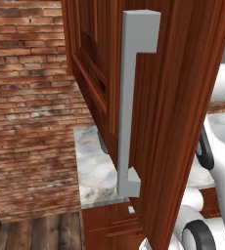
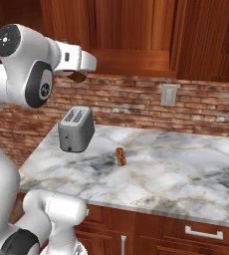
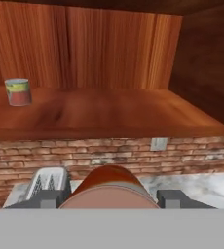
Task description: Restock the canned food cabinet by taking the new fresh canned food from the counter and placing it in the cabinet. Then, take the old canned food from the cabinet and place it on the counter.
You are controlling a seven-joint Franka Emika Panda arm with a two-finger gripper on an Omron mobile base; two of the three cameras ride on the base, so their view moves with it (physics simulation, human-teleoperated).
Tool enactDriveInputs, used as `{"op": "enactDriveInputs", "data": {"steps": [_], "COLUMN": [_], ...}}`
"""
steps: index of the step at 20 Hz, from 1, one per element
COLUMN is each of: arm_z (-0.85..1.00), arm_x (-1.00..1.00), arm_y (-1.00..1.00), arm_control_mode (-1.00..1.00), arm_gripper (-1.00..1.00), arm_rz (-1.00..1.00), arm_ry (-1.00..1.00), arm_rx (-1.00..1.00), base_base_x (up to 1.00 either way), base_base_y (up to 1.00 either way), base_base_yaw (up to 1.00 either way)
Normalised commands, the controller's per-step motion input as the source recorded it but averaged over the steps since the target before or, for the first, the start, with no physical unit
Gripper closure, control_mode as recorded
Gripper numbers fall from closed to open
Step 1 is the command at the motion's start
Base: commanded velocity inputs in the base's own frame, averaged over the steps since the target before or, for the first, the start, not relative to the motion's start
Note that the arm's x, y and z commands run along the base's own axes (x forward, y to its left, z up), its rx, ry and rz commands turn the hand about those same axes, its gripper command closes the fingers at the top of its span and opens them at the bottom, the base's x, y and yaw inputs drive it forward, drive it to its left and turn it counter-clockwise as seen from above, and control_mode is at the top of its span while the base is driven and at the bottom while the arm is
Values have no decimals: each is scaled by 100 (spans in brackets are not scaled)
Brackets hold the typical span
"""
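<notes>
My gripper (image 3: 109, 198) is shut on the red can (image 3: 109, 187), whose rounded body bulges up between the two dark fingertips (image 3: 48, 198). It is held in front of the open cabinet, just below the edge of the wooden shelf (image 3: 109, 114). On that shelf, far left, stands another can (image 3: 18, 92), red with a yellow-green band and grey top. In the right base view the hand reaches up under the cabinet (image 2: 131, 30) with the can (image 2: 78, 76) dark beneath it. The cabinet door (image 1: 178, 122) with its pale grey bar handle (image 1: 129, 112) swings open close to the left base camera.
A silver toaster (image 2: 75, 128) stands on the marble counter (image 2: 176, 174) below the hand, and a small hot-dog-like item (image 2: 120, 156) lies to its right. A grey wall outlet (image 2: 169, 94) sits on the brick backsplash. The open door blocks most of the left base view.
</notes>
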Motion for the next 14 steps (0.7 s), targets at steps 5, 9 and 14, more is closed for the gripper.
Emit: {"op": "enactDriveInputs", "data": {"steps": [5, 9, 14], "arm_z": [0, -1, -1], "arm_x": [87, 96, 95], "arm_y": [-22, -28, -35], "arm_control_mode": [-100, -100, -100], "arm_gripper": [100, 100, 100], "arm_rz": [0, 0, 0], "arm_ry": [0, 0, 0], "arm_rx": [0, 0, 0], "base_base_x": [0, 0, 0], "base_base_y": [0, 0, 0], "base_base_yaw": [0, 0, 0]}}
